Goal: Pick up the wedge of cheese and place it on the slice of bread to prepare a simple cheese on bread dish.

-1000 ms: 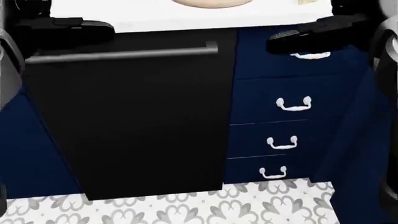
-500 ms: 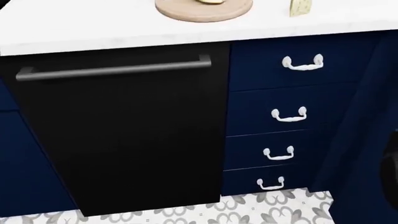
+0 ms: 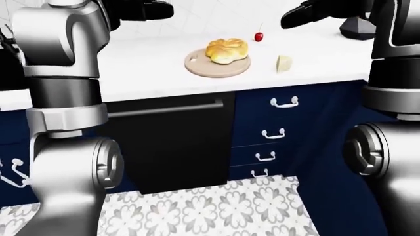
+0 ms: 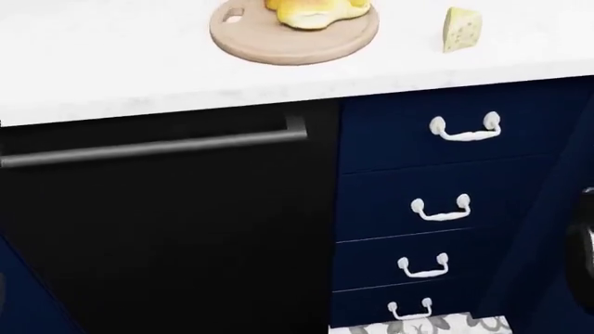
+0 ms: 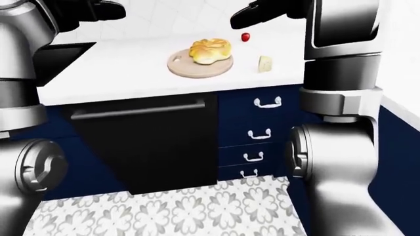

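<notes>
A pale wedge of cheese (image 4: 462, 29) lies on the white counter (image 4: 111, 69), to the right of a round wooden board (image 4: 278, 43). A golden piece of bread (image 4: 315, 12) sits on the board, partly cut off by the top of the head view. In the left-eye view my left hand (image 3: 159, 10) is raised high at top left, above the counter and left of the board. My right hand (image 3: 293, 20) is raised at top right, above and beyond the cheese (image 3: 283, 63). Both hands have their fingers stretched out and hold nothing.
A red cherry (image 3: 258, 36) lies beyond the board. A black dishwasher (image 4: 158, 229) with a bar handle stands under the counter. Navy drawers (image 4: 520, 160) with white handles are to its right. A dark object (image 3: 358, 27) stands at the counter's far right. The floor (image 3: 197, 211) is patterned tile.
The head camera has tilted up: counter, board and cheese have slid down into the picture. The black hands seen along its top 1.0 s ago have left the head view.
</notes>
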Motion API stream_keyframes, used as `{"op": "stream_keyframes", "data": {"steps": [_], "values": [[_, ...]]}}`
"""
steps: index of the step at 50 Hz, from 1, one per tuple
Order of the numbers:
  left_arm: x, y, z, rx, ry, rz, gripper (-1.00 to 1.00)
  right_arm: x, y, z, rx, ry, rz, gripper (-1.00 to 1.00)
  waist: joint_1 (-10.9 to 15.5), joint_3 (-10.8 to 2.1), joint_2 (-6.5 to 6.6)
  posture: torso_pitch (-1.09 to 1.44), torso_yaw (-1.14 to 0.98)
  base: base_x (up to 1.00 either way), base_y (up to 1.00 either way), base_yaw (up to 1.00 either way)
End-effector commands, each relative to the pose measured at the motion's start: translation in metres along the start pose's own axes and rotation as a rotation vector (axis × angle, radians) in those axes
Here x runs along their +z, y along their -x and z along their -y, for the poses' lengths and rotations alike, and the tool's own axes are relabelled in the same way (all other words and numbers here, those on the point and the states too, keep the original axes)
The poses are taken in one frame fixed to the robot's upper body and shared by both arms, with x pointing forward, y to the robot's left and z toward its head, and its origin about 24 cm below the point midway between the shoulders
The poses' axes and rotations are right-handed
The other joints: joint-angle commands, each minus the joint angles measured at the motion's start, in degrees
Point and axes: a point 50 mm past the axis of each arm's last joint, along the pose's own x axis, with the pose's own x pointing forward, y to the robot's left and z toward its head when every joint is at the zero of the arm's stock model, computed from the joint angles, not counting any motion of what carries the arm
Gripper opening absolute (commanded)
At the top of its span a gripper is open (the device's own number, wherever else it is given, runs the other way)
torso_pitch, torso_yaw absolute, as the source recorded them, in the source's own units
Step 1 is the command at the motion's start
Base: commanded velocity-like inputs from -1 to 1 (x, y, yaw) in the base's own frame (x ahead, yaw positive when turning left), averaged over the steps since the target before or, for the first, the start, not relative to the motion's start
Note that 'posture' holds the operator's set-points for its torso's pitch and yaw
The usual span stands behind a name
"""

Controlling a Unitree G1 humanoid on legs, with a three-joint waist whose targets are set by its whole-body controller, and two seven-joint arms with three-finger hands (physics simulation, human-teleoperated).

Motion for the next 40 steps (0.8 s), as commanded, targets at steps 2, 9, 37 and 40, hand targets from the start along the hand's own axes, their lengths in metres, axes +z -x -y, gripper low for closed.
{"op": "stream_keyframes", "data": {"steps": [2,9,37,40], "values": [[0.029,0.009,0.003,-0.012,0.006,0.118,1.00,0.026,0.015,0.013,-0.056,0.015,0.109,1.00,-0.42,-2.35,-0.39,0.00,0.00,0.46,0.00,0.00],[0.030,0.008,0.002,-0.011,0.005,0.119,1.00,0.030,0.015,0.013,-0.051,0.024,0.111,1.00,1.07,-2.69,-4.95,0.00,0.00,0.46,0.00,0.00],[0.037,0.012,0.001,-0.009,0.012,0.134,1.00,0.039,0.016,0.011,-0.044,0.039,0.118,1.00,0.34,-2.82,-2.59,0.00,0.00,0.41,0.00,0.00],[0.038,0.012,0.001,-0.009,0.015,0.135,1.00,0.040,0.016,0.011,-0.044,0.040,0.119,1.00,0.88,-3.33,-5.41,0.00,0.00,0.40,0.00,0.00]]}}
